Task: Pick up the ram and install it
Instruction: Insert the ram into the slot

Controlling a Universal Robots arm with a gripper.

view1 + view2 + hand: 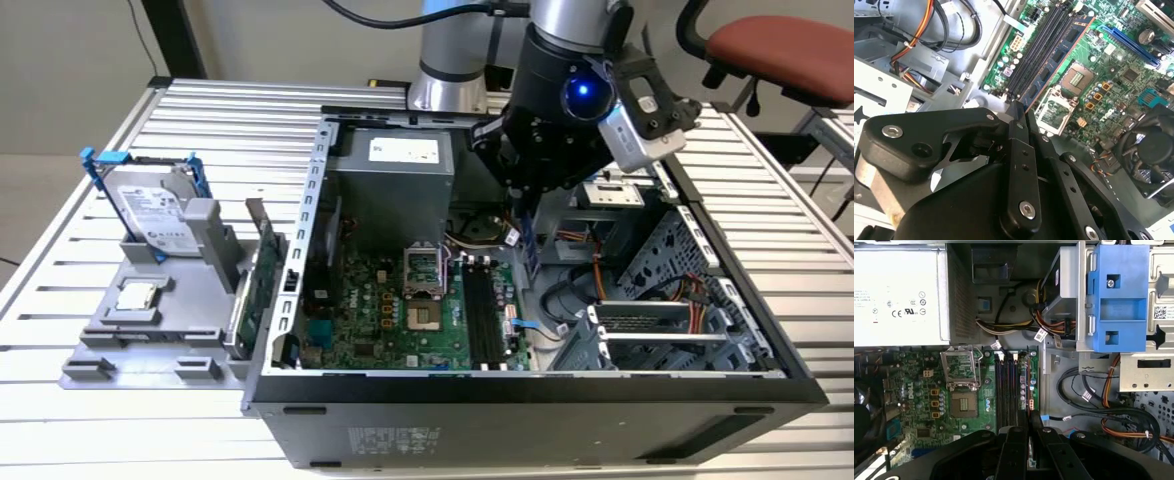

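One ram [1056, 56], a thin, narrow board of dark blue with a row of black chips and a coppery edge, hangs over the open computer case [534, 412]. It is clenched by one end between the fingers of the gripper [1021, 114]. In the exterior view the stick's long axis stands close to upright. Its free end points down toward the green motherboard [374, 330], near the black memory slots [487, 320]. In the second wrist view it stretches away from the fingertips alongside those slots; whether it touches them cannot be told. Outside the case, on the exterior view's left, a grey holder [134, 342] carries a silver hard drive [150, 215] with blue brackets and a green circuit card [263, 265].
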